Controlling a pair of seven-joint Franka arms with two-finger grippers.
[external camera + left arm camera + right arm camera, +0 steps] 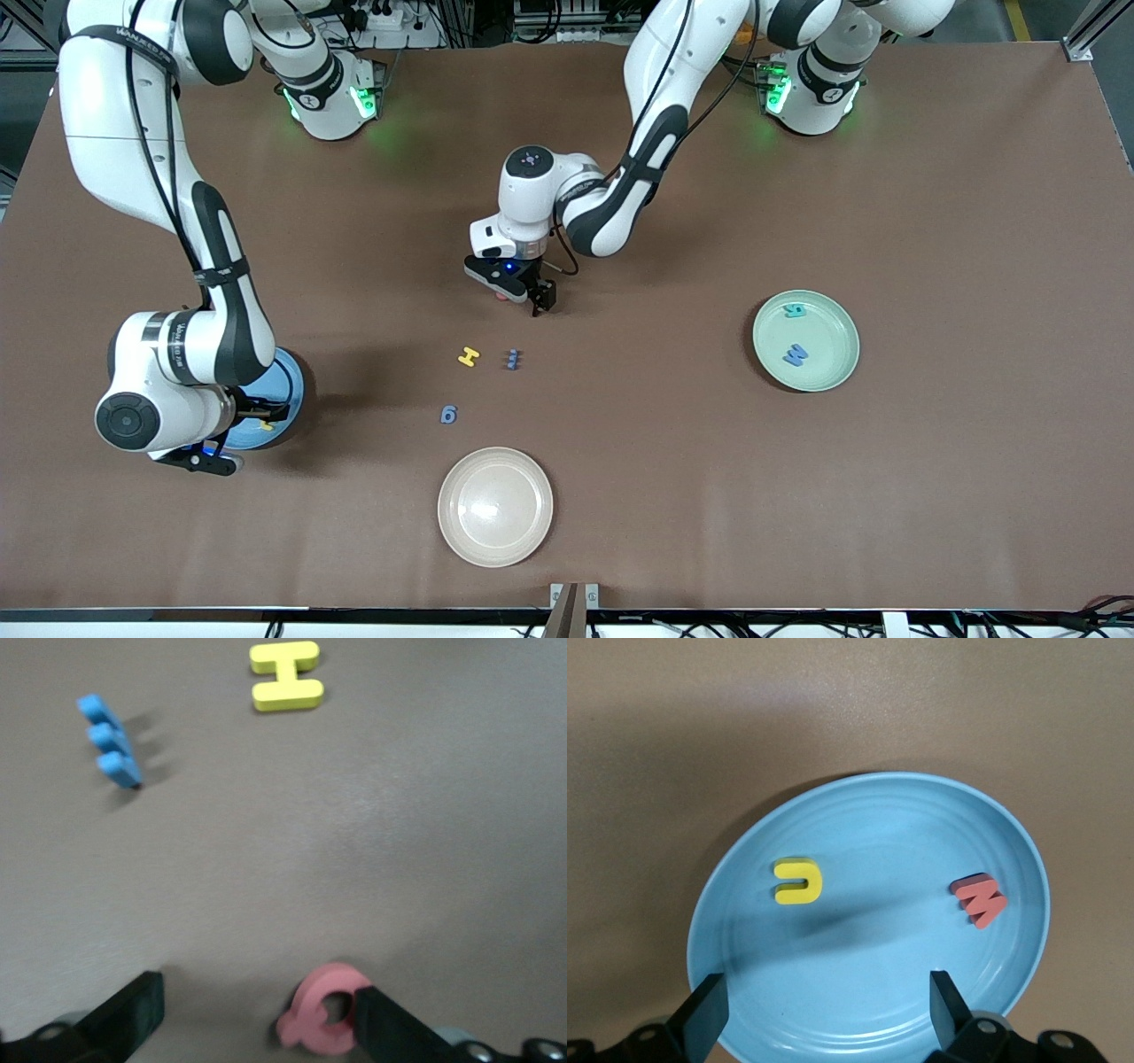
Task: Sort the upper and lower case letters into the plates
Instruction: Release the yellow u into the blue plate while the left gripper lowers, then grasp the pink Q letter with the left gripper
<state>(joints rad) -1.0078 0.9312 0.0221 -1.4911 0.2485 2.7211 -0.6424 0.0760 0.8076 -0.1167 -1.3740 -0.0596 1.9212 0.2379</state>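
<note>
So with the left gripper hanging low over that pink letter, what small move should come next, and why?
Probably shift the left gripper slightly toward the pink letter's side, then lower and close. Its fingers stand open, and the pink letter lies flat on the table beside one finger, not yet held. The right gripper is open over the blue plate, where a yellow letter and a red letter lie.

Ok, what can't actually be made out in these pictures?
- Blue plate, front view: mostly covered by the right arm; its yellow letter and red letter show clearly only in the right wrist view.
- Pink letter, left wrist view: partly hidden by a finger of the left gripper; shape unclear.
- Letters in the green plate: too small to tell case.
</note>
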